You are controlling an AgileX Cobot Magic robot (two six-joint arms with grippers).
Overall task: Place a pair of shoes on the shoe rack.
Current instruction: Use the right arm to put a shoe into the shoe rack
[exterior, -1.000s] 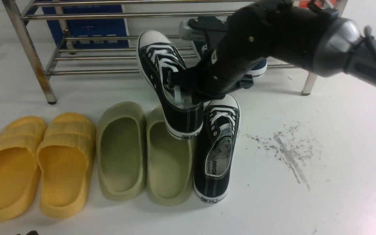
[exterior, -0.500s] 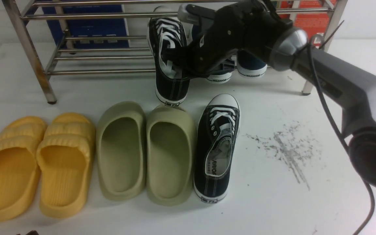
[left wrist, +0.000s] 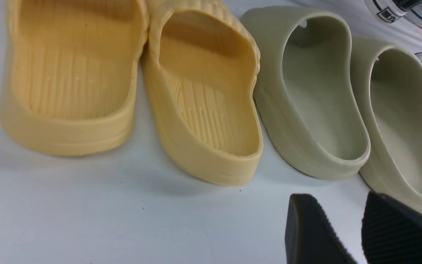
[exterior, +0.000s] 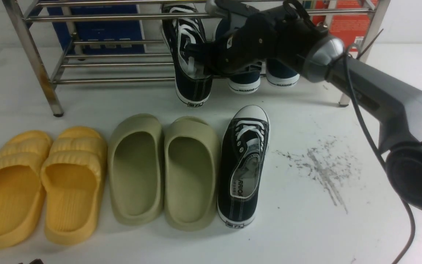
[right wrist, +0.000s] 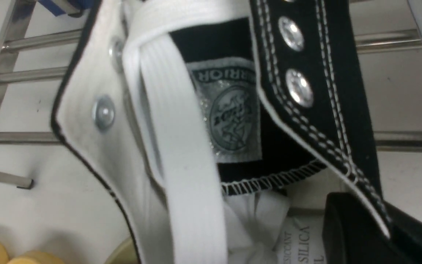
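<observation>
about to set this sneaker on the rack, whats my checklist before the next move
1. Right gripper grip on the held sneaker: ok, fingers shut on its side wall.
2. Sneaker level with the shoe rack: not ok, steeply tilted, toe up, heel hanging in front of the lower shelf.
3. Free shelf space: ok on the robot's left of it; the navy slip-ons sit close on its right.
4. Sole touching the rods: cannot tell.
5. Second sneaker: ok, upright beside the olive slides, nothing on top.
6. Left gripper: ok, open and empty.
</observation>
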